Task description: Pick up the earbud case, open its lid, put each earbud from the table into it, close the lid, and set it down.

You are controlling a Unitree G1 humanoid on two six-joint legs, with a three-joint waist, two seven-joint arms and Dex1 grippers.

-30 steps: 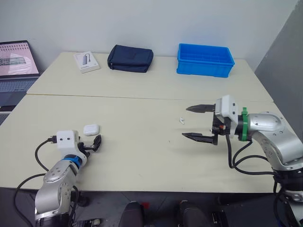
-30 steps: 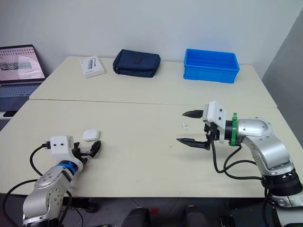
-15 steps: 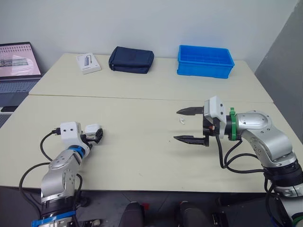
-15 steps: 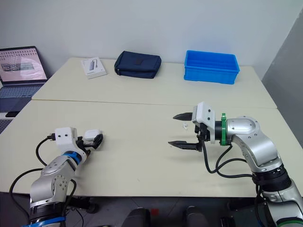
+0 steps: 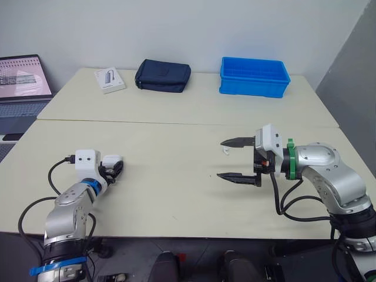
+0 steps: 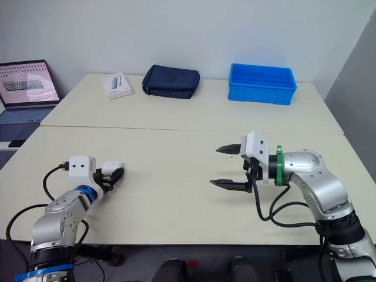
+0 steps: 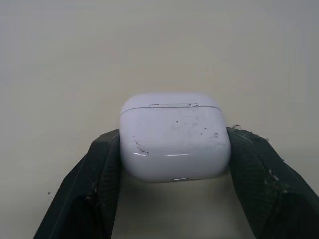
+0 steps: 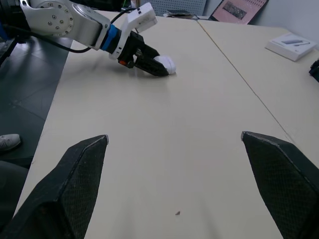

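Lower left of the left eye view: the left gripper (image 5: 113,169) has the white earbud case (image 5: 111,160) clamped between its 2 black fingers (image 7: 102,172), 1 finger pressed on each side. Close up from the left wrist, the lid seam runs straight across the top of the case and the lid is down, with a few dark specks on the shell. Whether the case rests on the table (image 5: 170,194) or sits just off it, I cannot tell.

Over at centre right, the right gripper (image 5: 221,158) hangs with its fingers spread wide and nothing between them. 1 small white earbud (image 5: 225,151) lies on the table near those fingertips, not touching either one, and well apart from the case.

Along the top of the frame, from left to right: an open laptop (image 5: 20,79) at the edge, a flat white box (image 5: 109,79), a navy pouch (image 5: 163,75) and a blue bin (image 5: 255,75).
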